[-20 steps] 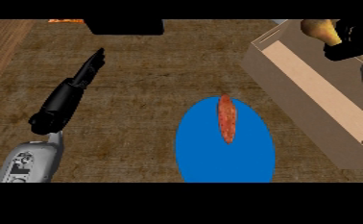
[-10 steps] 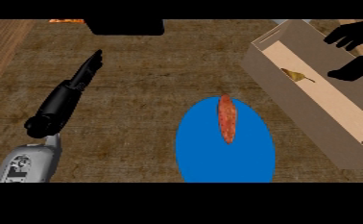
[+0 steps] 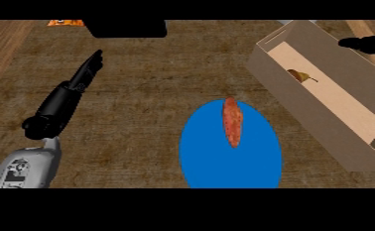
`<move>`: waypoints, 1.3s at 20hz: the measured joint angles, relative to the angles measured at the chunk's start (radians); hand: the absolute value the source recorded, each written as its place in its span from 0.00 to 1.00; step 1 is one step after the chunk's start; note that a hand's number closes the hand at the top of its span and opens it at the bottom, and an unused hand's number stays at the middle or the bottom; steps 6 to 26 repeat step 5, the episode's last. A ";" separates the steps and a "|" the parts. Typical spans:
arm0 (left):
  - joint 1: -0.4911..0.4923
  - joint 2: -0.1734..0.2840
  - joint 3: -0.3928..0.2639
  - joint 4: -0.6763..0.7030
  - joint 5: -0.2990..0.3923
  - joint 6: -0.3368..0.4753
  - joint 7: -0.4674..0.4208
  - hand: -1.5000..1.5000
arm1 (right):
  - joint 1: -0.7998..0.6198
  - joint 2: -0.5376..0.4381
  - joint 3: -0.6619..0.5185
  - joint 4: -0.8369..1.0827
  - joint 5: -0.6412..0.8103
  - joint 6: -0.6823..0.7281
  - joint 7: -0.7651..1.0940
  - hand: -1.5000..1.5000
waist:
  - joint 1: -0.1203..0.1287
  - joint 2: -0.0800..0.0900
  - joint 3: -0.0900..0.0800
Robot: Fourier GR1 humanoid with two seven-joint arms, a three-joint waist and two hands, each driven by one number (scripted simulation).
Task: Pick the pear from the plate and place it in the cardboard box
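The brownish pear lies inside the open cardboard box at the right, near its far end, with nothing touching it. Only a small black part of my right hand shows at the right edge above the box's far rim; it is stretched out and holds nothing. The blue plate sits at the lower middle and carries an orange sweet potato. My left hand rests at the left with straight fingers pointing away, well apart from plate and box.
A black object stands at the counter's far edge, with something orange to its left. A lighter wooden strip runs along the far left side.
My right hand let go of the pear over the box and pulled away to the right edge. The pear now lies in the box. The left hand has moved only slightly left.
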 measured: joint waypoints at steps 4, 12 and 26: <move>0.004 -0.006 -0.007 -0.009 -0.005 -0.001 -0.003 0.50 | -0.001 -0.030 -0.124 0.040 -0.101 -0.042 0.012 0.00 | 0.006 0.003 -0.001; -0.004 -0.008 -0.005 0.002 -0.007 0.001 -0.005 0.50 | 0.007 -0.039 -0.144 0.053 -0.119 -0.050 0.002 0.00 | 0.006 0.004 -0.001; -0.004 -0.008 -0.005 0.002 -0.007 0.001 -0.005 0.50 | 0.007 -0.039 -0.144 0.053 -0.119 -0.050 0.002 0.00 | 0.006 0.004 -0.001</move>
